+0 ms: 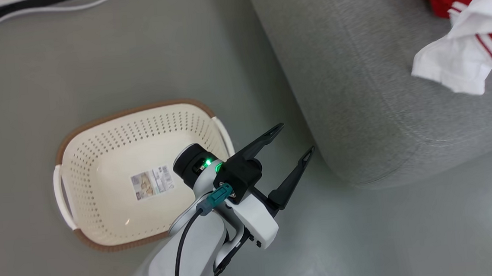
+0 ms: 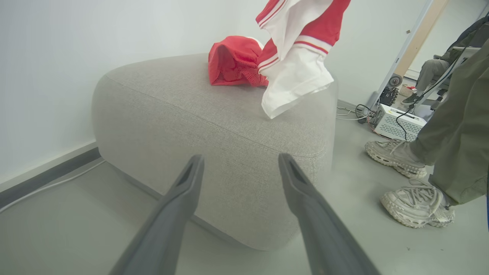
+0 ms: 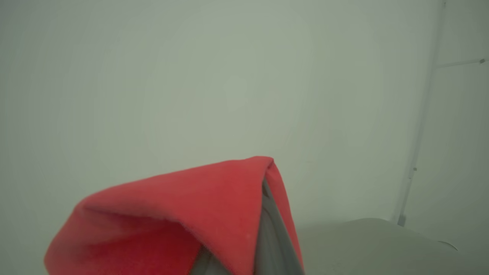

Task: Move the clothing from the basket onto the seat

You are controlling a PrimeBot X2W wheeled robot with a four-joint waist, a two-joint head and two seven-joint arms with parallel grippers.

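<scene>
The cream basket (image 1: 99,144) stands on the floor with nothing but its label sticker (image 1: 151,183) inside. My left gripper (image 1: 293,140) hangs open and holds nothing between the basket and the grey seat (image 1: 354,82), fingers aimed at the seat's side (image 2: 240,157). One red piece of clothing (image 2: 233,61) lies crumpled on the seat (image 2: 183,99). A second red-and-white piece (image 2: 298,68) hangs from above over the seat's top, also seen in the head view (image 1: 461,58). My right gripper (image 3: 267,229) is shut on red fabric (image 3: 172,206) that drapes over its fingers.
A person's legs in olive trousers and pale trainers (image 2: 416,202) stand on the floor right of the seat. Behind them sits a white box (image 2: 397,124) with cables. A white cable (image 1: 46,9) runs along the wall base.
</scene>
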